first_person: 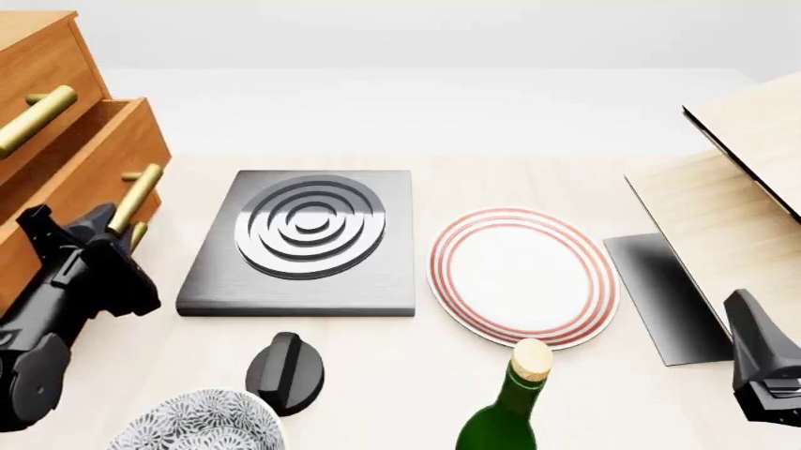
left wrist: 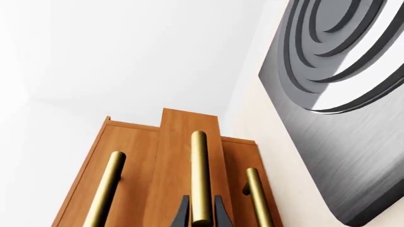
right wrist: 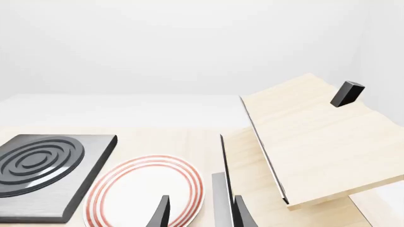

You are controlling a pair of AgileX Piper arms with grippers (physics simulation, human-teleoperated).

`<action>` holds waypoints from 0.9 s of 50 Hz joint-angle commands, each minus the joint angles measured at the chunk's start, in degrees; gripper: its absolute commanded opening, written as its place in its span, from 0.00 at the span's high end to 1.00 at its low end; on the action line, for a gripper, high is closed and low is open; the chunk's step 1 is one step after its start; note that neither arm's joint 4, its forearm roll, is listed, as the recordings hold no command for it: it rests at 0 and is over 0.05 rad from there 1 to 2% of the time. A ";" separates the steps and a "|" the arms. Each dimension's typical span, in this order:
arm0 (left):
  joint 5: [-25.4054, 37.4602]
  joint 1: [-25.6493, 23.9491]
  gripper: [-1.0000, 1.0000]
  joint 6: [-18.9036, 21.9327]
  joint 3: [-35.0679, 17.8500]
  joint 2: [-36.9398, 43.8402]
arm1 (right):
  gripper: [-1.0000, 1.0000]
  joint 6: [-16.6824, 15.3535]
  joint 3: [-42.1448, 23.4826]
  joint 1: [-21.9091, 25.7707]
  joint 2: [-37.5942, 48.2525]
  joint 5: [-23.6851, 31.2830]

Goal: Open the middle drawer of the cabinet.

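Observation:
The orange-brown cabinet [first_person: 37, 56] stands at the far left of the table. Its middle drawer [first_person: 88, 155] sticks out past the other two. My left gripper [first_person: 111, 228] is shut on that drawer's brass handle [first_person: 134, 197]. In the left wrist view, the middle drawer [left wrist: 177, 142] juts forward, and the black fingers [left wrist: 183, 213] sit tight on both sides of its handle [left wrist: 200, 179]. My right gripper [first_person: 748, 323] hangs open at the near right, holding nothing. In the right wrist view its fingers [right wrist: 161, 213] stand apart.
A grey stove plate [first_person: 300, 239] lies just right of the cabinet, with a red-rimmed white plate [first_person: 523, 274] beside it. Near the front are a black knob [first_person: 285, 370], a patterned bowl [first_person: 201, 422] and a green bottle [first_person: 511, 403]. A pale wooden box [first_person: 738, 187] with a raised lid stands at right.

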 commanded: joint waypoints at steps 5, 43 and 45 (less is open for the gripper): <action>2.71 -3.75 1.00 0.20 0.18 -0.24 | 0.00 0.09 0.01 0.03 -0.26 0.09; 3.84 -7.28 1.00 0.48 -0.28 0.41 | 0.00 0.09 0.01 0.03 -0.27 0.10; 3.97 -7.44 1.00 0.46 -0.35 0.39 | 0.00 0.09 0.01 0.03 -0.26 0.10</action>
